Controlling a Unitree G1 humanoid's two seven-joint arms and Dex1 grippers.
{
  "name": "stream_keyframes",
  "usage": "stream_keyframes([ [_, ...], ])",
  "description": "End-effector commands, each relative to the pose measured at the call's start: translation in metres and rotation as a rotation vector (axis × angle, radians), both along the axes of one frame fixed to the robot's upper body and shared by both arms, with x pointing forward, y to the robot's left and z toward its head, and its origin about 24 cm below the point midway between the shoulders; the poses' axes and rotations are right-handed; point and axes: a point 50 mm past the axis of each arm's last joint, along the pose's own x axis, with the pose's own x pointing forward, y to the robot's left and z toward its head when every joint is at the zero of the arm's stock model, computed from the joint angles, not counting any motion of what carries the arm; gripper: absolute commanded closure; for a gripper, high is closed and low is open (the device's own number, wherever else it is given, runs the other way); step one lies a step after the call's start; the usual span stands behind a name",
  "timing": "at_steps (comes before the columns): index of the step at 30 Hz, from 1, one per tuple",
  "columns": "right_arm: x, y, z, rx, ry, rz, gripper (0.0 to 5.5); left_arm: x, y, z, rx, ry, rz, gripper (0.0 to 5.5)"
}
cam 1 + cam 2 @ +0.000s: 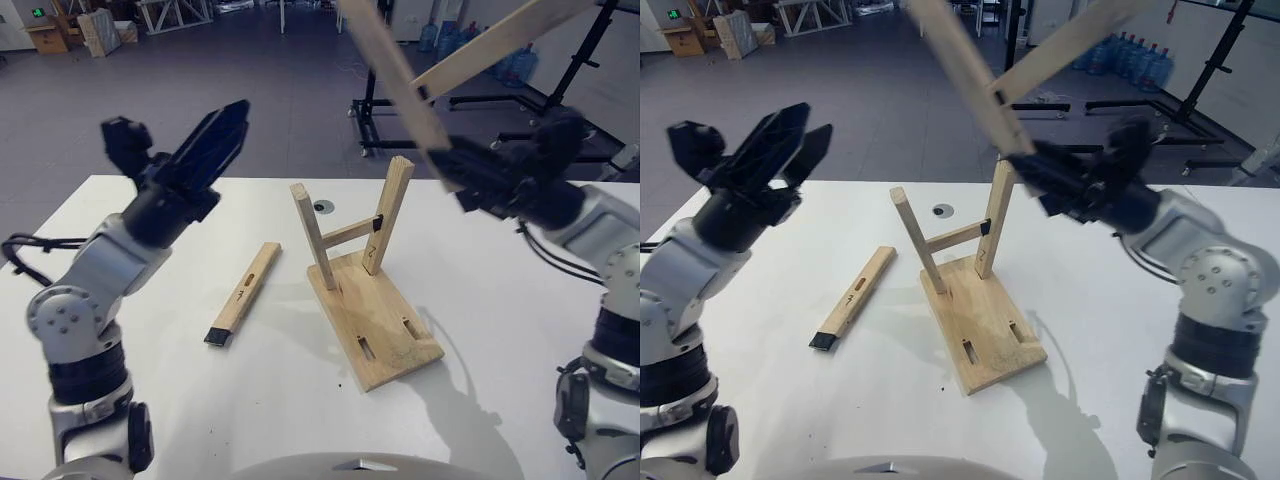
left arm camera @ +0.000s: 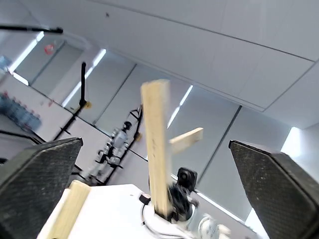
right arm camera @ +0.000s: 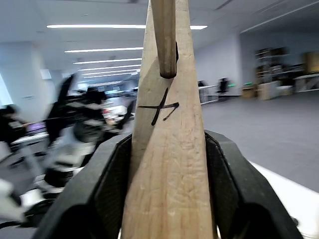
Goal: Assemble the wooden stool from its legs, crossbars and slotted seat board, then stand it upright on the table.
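Note:
The slotted seat board [image 1: 385, 335] lies flat in the middle of the white table [image 1: 500, 380]. Two legs [image 1: 312, 235] joined by a crossbar [image 1: 348, 236] stand in its far slots. A loose wooden piece [image 1: 243, 293] with a black end lies to its left. My right gripper [image 1: 452, 162] is raised above the table's far right, shut on a single leg with a crossbar attached that points up and away; its fingers [image 3: 107, 189] clamp the leg [image 3: 169, 164]. High at the left, my left gripper [image 1: 805, 128] hangs open with nothing in it.
Two slots [image 1: 367, 348] at the near end of the seat board are unfilled. Behind the table, black metal frames [image 1: 560, 95] and blue water bottles [image 1: 1135, 55] stand on the room's floor.

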Motion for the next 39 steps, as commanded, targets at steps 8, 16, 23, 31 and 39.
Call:
stream_keyframes([
  [8,-0.005,0.046,-0.025,0.068,0.155,0.136,3.45,0.015,-0.025,-0.002,-0.062,0.024,-0.112,0.10],
  [16,-0.009,0.059,-0.032,0.080,0.201,0.195,3.45,0.021,-0.029,0.007,-0.065,-0.014,-0.140,0.10],
  [23,-0.008,0.062,-0.033,0.092,0.218,0.201,3.45,0.026,-0.025,0.009,-0.101,0.010,-0.155,0.36],
  [31,-0.006,0.064,-0.033,0.095,0.225,0.198,3.45,0.024,-0.025,-0.002,-0.061,0.049,-0.184,1.65],
  [39,-0.009,0.062,-0.033,0.096,0.223,0.194,3.45,0.025,-0.022,-0.007,-0.073,0.077,-0.178,2.73],
])
